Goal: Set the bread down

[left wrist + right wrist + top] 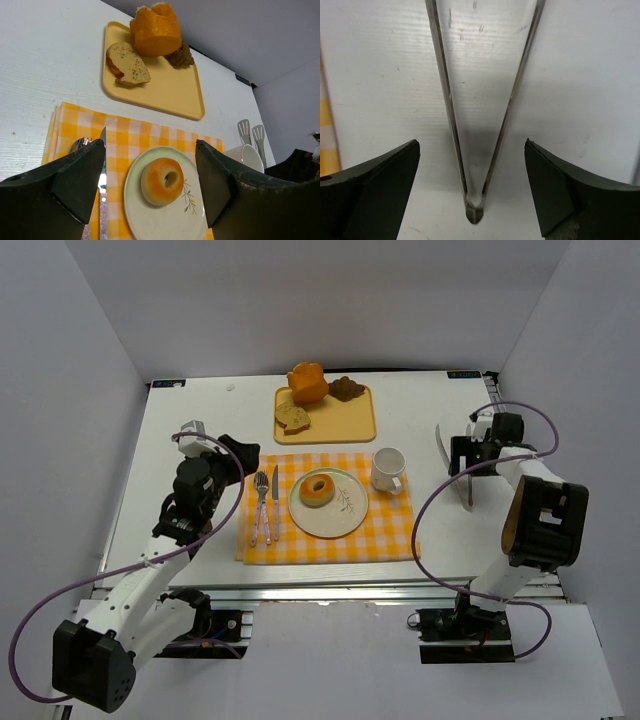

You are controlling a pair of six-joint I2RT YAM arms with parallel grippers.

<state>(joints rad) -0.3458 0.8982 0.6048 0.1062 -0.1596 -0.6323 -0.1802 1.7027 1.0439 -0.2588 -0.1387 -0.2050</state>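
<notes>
The left fingers (80,180) gape wide and empty; the bread (162,181) lies beyond them, framed between the two at lower centre, on the plate (145,220). The right fingers (380,190), equally wide and empty, flank tongs (474,210) on the surface (580,75).

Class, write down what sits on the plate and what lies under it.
The ring-shaped bread sits on the plate. Under it lies the yellow checked cloth; whatever the plate covers cannot be seen.
</notes>
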